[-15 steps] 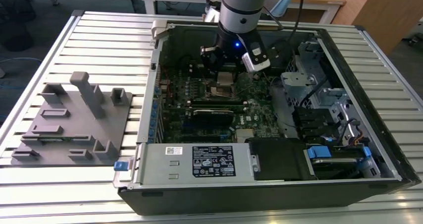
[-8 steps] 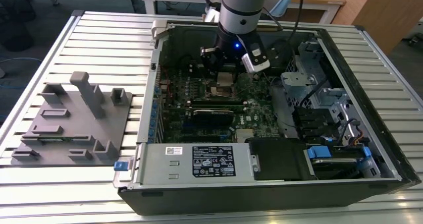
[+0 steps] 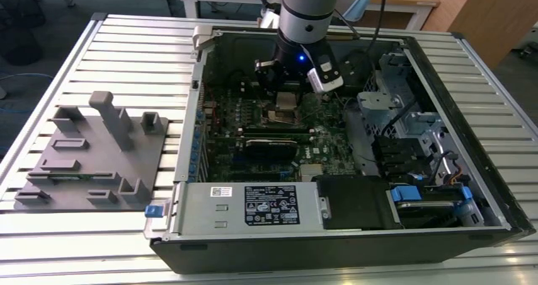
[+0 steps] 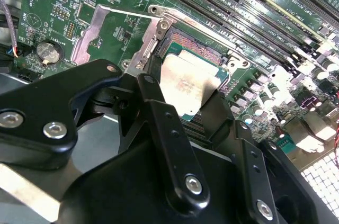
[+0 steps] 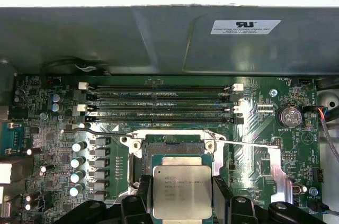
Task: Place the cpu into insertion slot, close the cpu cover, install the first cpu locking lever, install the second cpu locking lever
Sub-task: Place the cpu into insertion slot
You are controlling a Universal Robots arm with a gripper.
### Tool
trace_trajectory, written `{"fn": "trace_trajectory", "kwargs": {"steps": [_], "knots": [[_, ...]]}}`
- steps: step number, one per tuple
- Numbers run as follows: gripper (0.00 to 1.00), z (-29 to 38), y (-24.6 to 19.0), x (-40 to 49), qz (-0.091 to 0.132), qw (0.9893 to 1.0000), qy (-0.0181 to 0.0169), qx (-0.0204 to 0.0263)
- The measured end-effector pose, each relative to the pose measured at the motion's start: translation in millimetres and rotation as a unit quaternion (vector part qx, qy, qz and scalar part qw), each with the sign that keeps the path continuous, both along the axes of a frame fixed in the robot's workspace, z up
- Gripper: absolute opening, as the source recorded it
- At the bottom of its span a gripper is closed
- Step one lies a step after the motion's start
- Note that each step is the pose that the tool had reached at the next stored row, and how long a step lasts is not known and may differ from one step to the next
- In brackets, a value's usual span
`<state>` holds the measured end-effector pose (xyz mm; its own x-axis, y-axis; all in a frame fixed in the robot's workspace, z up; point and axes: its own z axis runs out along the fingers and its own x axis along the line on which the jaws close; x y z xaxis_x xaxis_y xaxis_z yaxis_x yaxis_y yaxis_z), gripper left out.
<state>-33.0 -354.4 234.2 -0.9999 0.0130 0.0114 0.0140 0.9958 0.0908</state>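
Note:
My gripper (image 5: pixel 181 182) is shut on the cpu (image 5: pixel 181 195), a flat silver-grey square chip, with one black finger (image 5: pixel 143 197) against each of two opposite sides. In the second wrist view the cpu (image 4: pixel 188 83) hangs slightly tilted just above the insertion slot (image 4: pixel 197 44), partly covering it. The insertion slot (image 5: pixel 175 149) is a dark socket with a silver rim. The cpu cover (image 4: pixel 98 28), a thin silver frame, lies swung open beside the socket. In the exterior view the gripper (image 3: pixel 288 97) reaches into the open computer case over the slot (image 3: pixel 284 116).
Long black memory slots (image 5: pixel 159 102) run beside the socket. A thin wire lever (image 5: pixel 95 130) stands out past the socket corner. The case wall (image 5: pixel 169 38) rises close behind the board. A grey fixture block (image 3: pixel 92 152) sits on the slatted table at the exterior view's left.

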Motion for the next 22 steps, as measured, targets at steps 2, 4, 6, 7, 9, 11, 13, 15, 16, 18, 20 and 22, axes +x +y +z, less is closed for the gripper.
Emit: {"fn": "trace_trajectory", "kwargs": {"steps": [2,4,6,7,9,11,13,15,16,18,20,22], "knots": [[0.54,0.0,0.0,0.0,0.0,1.0,0.0,0.0],[0.54,0.0,0.0,0.0,0.0,1.0,0.0,0.0],[0.54,-0.1,0.0,0.0,-0.002,1.0,0.0,0.0],[0.54,-0.2,0.0,0.0,-0.004,1.0,0.0,0.0],[0.54,-0.3,0.0,0.0,-0.009,1.0,0.0,0.0],[0.54,-0.3,0.0,0.0,-0.012,0.9999,0.0,0.0],[0.54,-0.3,0.0,0.0,-0.012,0.9999,0.0,0.0],[0.54,-0.4,0.0,0.0,-0.013,0.9999,0.0,0.0],[0.54,-0.3,0.0,0.0,-0.013,0.9999,0.0,0.0],[0.54,-0.4,0.0,0.0,-0.014,0.9999,0.0,0.0],[0.54,-0.4,0.0,0.0,-0.015,0.9999,0.0,0.0],[0.54,-0.5,0.0,0.0,-0.016,0.9999,0.0,0.0]]}}
